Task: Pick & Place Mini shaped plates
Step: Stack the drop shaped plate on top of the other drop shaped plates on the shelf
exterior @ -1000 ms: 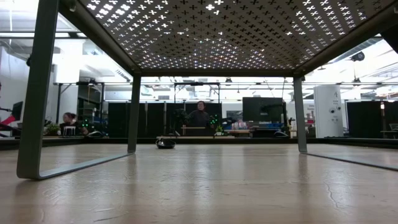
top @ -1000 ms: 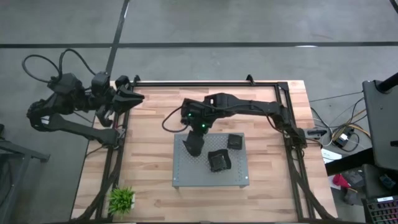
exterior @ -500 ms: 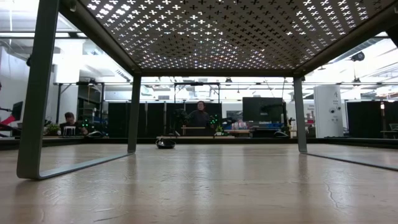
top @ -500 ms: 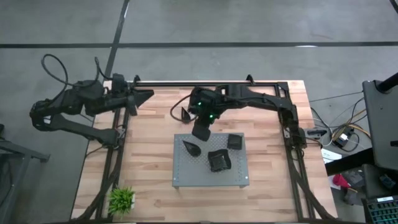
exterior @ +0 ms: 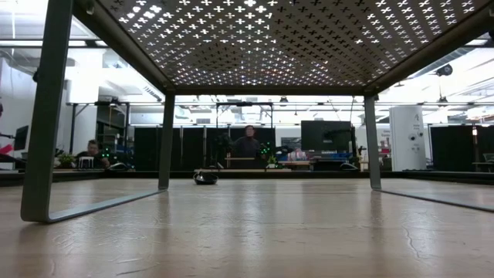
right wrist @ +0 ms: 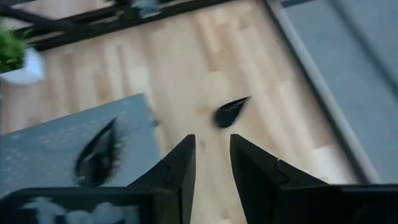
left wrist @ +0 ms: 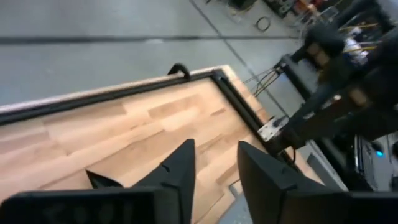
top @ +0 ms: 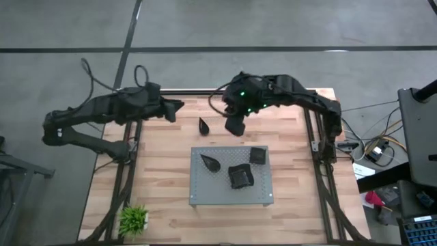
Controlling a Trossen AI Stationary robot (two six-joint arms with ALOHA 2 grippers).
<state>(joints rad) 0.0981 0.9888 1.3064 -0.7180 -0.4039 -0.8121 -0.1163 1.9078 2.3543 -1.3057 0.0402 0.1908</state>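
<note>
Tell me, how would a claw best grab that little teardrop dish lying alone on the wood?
Probably from straight above, pinching the teardrop dish across its wide rounded end rather than the narrow tip. It lies flat on the table with open wood all round, so nothing blocks either finger.

The stacked square plates (top: pixel 240 176) blur into one dark lump — their count cannot be told; beside the right gripper (right wrist: pixel 209 160), the board (right wrist: pixel 43 149) is cut off.
</note>
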